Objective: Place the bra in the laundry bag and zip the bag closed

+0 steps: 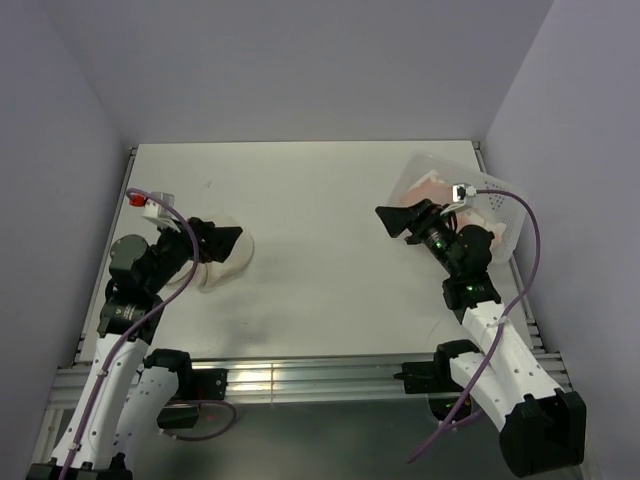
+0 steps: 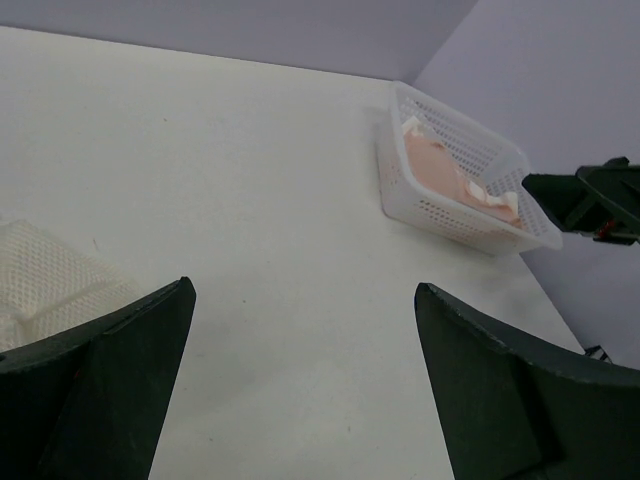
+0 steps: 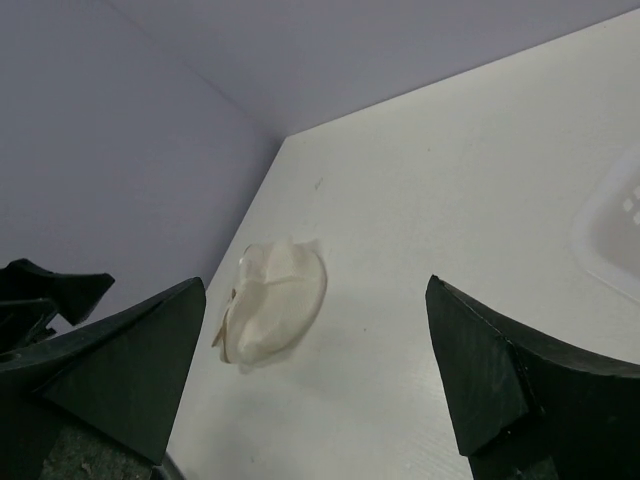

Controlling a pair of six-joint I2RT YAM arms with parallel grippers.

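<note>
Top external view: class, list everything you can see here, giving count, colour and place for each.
table: one, white, fills the floor of the cell
laundry bag: one, whitish mesh, on the table's left side
bin: one, white perforated plastic, at the table's far right
bra: one, peach-pink, inside the bin
left claw: one, black, open, by the laundry bag
right claw: one, black, open, beside the bin

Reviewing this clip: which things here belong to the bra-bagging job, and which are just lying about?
Part of the job:
- bra, lying in the bin
- laundry bag, on the table near the left gripper
- right gripper, open like the left

Just there:
- bin, only holding the bra
- table
</note>
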